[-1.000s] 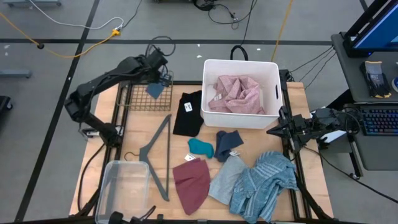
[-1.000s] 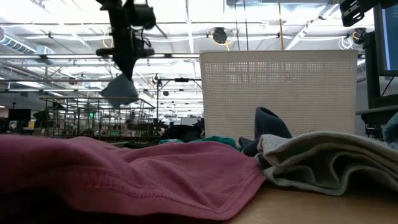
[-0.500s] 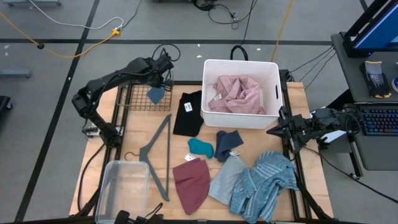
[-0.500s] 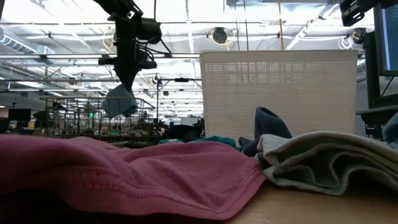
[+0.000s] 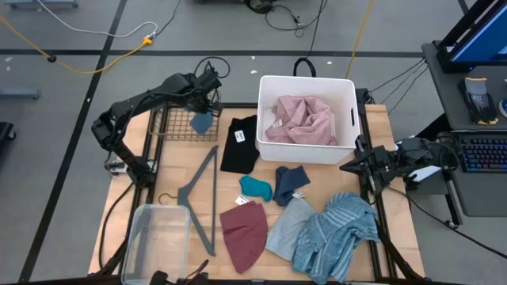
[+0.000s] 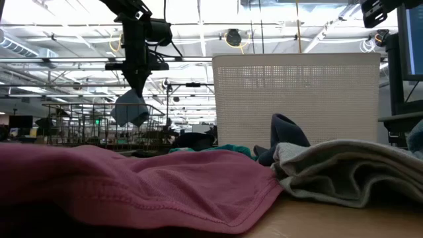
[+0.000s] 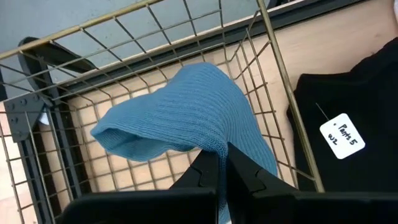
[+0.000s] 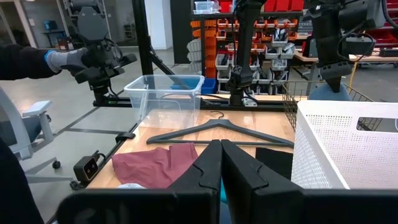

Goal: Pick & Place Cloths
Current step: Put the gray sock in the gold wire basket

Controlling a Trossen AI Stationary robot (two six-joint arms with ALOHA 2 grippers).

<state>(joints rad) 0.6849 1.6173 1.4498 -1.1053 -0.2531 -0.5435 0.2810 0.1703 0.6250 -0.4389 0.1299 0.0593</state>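
Left wrist and high views show black cloth's (image 7: 348, 118) tag (image 7: 341, 135).

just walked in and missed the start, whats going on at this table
The left gripper is shut on a small blue cloth and holds it hanging over the wire basket at the table's back left. The right gripper waits shut at the right edge. A pink cloth already lies in the white bin; black, teal, dark blue, maroon and striped pieces remain on the table.
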